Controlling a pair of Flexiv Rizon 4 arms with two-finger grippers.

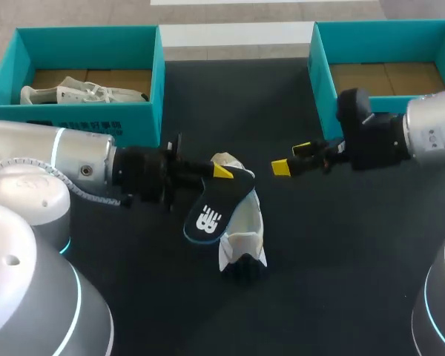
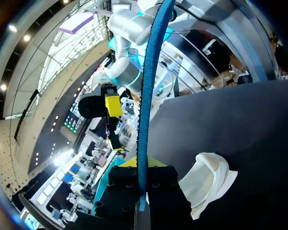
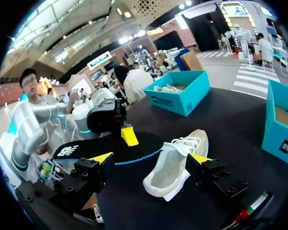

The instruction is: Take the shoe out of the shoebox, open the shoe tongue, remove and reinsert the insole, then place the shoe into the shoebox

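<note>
Left fingers (image 1: 222, 172) clenched on insole (image 1: 210, 211), by shoe (image 1: 246, 226) on table (image 1: 341, 245); right fingers (image 1: 281, 167) released, near shoe.

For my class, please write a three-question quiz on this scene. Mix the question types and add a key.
1. True or false: the shoe beside the insole lies on the table.
2. What grips the insole? A) the left claw B) a clamp C) nothing
3. Fill in: the right claw is ____ and empty.
Key: 1 true; 2 A; 3 open.
</note>
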